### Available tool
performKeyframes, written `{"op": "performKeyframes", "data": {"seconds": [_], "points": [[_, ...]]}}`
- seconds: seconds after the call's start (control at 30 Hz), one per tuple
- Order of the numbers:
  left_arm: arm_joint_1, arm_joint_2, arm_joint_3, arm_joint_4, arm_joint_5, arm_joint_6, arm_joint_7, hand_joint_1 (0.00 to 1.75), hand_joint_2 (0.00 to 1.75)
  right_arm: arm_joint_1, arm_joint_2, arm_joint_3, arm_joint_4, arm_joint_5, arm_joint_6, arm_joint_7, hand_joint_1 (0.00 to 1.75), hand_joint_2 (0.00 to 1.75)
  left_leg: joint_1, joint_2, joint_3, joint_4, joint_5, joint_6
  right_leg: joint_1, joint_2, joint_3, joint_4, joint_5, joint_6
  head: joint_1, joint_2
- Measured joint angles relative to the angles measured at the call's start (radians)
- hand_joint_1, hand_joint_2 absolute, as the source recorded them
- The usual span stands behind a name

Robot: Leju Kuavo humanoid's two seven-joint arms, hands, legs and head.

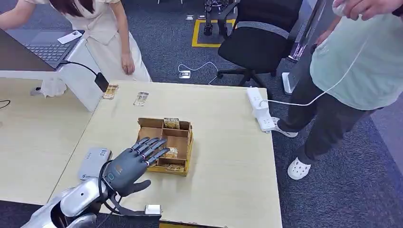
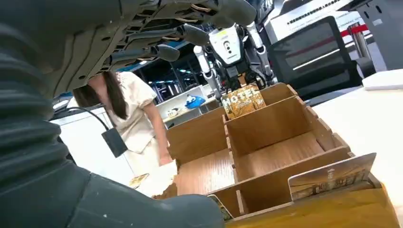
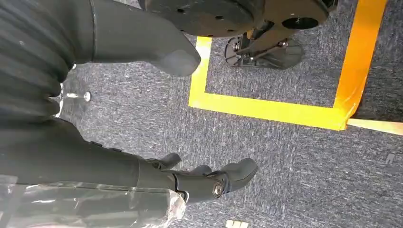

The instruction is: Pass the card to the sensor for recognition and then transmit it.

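Two hands are in play, and neither has a card yet. The robot's left hand point(image 1: 129, 165) hovers over the near-left part of the brown cardboard divider box point(image 1: 183, 171) on the pale wooden table point(image 1: 228, 142), fingers stretched out and spread towards the compartments, holding nothing. The right hand point(image 3: 190, 178) hangs by the robot's side over grey carpet marked with yellow tape; its fingers are open and stretched out and nothing lies between them.

Judging by this, the task is at its very start: a card still has to be picked out, taken to the grey flat card sensor point(image 1: 93, 163) lying on the table just left of the hand, read there, and then passed on. None of those steps looks done.

Several gold-printed cards stand in the box. The closest one to the fingertips is the gold-printed card in the near compartment point(image 1: 171, 153). In the left wrist view a card stands on its long edge against the box's near wall point(image 2: 332, 176), face upright and slightly leaning, its long axis running along that wall. Another gold card point(image 2: 242, 100) stands at the far wall, printed face towards the camera. Two more cards point(image 1: 140, 99) lie flat on the table, well apart from the box.
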Motion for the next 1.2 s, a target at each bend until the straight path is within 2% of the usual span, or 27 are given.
{"op": "performKeyframes", "data": {"seconds": [0.17, 0.4, 0.53, 0.67, 0.93, 1.17, 1.2], "points": [[0.005, -0.006, -0.001, 0.001, -0.018, -0.003, 0.013, 0.00, 1.75, 0.002, 0.004, -0.009, 0.000, 0.010, 0.001, 0.001, 0.00, 1.75, 0.000, 0.000, 0.000, 0.000, 0.000, 0.000, 0.000, 0.000, 0.000, 0.000, 0.000, 0.000, 0.000, 0.000], [0.060, -0.038, 0.003, 0.034, -0.141, 0.012, 0.104, 0.00, 1.75, 0.016, 0.014, -0.037, -0.008, 0.061, 0.003, 0.031, 0.00, 1.75, 0.000, 0.000, 0.000, 0.000, 0.000, 0.000, 0.000, 0.000, 0.000, 0.000, 0.000, 0.000, 0.000, 0.000], [0.105, -0.053, 0.037, 0.061, -0.174, 0.021, 0.137, 0.00, 1.75, 0.034, 0.014, -0.052, -0.022, 0.081, 0.004, 0.034, 0.00, 1.75, 0.000, 0.000, 0.000, 0.000, 0.000, 0.000, 0.000, 0.000, 0.000, 0.000, 0.000, 0.000, 0.000, 0.000], [0.120, -0.080, 0.079, 0.079, -0.203, -0.013, 0.181, 0.00, 1.75, 0.036, 0.022, -0.067, -0.025, 0.100, 0.008, 0.050, 0.00, 1.75, 0.000, 0.000, 0.000, 0.000, 0.000, 0.000, 0.000, 0.000, 0.000, 0.000, 0.000, 0.000, 0.000, 0.000], [0.154, -0.121, 0.167, 0.127, -0.216, -0.021, 0.201, 0.00, 1.75, 0.051, 0.031, -0.094, -0.035, 0.135, 0.015, 0.063, 0.00, 1.75, 0.000, 0.000, 0.000, 0.000, 0.000, 0.000, 0.000, 0.000, 0.000, 0.000, 0.000, 0.000, 0.000, 0.000], [0.155, -0.124, 0.174, 0.133, -0.219, -0.021, 0.203, 0.00, 1.75, 0.051, 0.032, -0.096, -0.035, 0.137, 0.016, 0.063, 0.00, 1.75, 0.000, 0.000, 0.000, 0.000, 0.000, 0.000, 0.000, 0.000, 0.000, 0.000, 0.000, 0.000, 0.000, 0.000], [0.157, -0.138, 0.193, 0.149, -0.220, -0.021, 0.214, 0.00, 1.75, 0.053, 0.035, -0.103, -0.035, 0.144, 0.018, 0.063, 0.00, 1.75, 0.000, 0.000, 0.000, 0.000, 0.000, 0.000, 0.000, 0.000, 0.000, 0.000, 0.000, 0.000, 0.000, 0.000]]}}
